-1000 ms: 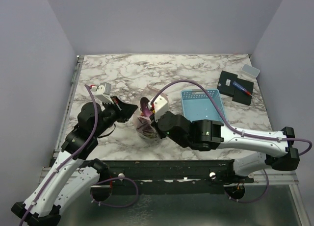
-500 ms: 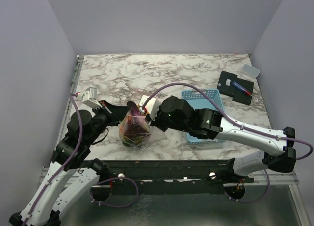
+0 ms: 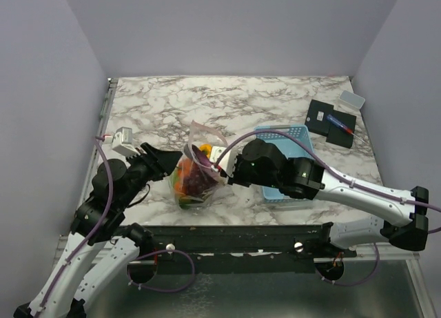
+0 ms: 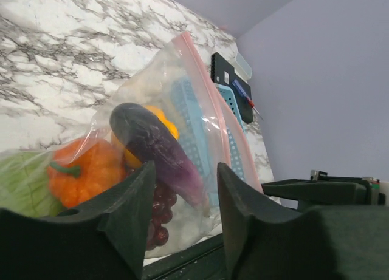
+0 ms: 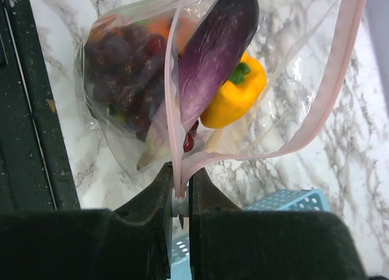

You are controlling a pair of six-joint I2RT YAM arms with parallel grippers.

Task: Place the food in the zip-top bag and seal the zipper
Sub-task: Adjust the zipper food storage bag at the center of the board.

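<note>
Zip-top bag (image 3: 195, 174), loaded and unsealed, held upright over the marble table (image 3: 241, 104) close to its near edge, between the two grippers and just left of the blue basket (image 3: 289, 135). Through the clear film the right wrist view shows the eggplant (image 5: 213, 55), the yellow pepper (image 5: 234, 98) and the grapes (image 5: 121, 67). The left wrist view adds the pumpkin (image 4: 79, 170) and the cabbage (image 4: 18, 183). The zipper (image 5: 328, 92) runs as an open pink loop, its two lips well apart, and the mouth faces the far side.

Change from the preceding second: the left gripper (image 3: 172, 161), then closed at the bag's left edge, now has its fingers parted with nothing between them. The bag sits just beyond its fingertips, so that side is released. The bag has also settled a little leftward, and its mouth now stands up more openly than before.

The right gripper (image 5: 180, 174) remains clenched on the zipper at the right end of the mouth, the strip pinched flat between its fingers.

Reading: filling appears finished and sealing has not begun. With one corner held and the other freed, the likely next need is for the left gripper to retake the strip and press the lips together along their length. The slack film may fold or slip as this is done.
</note>
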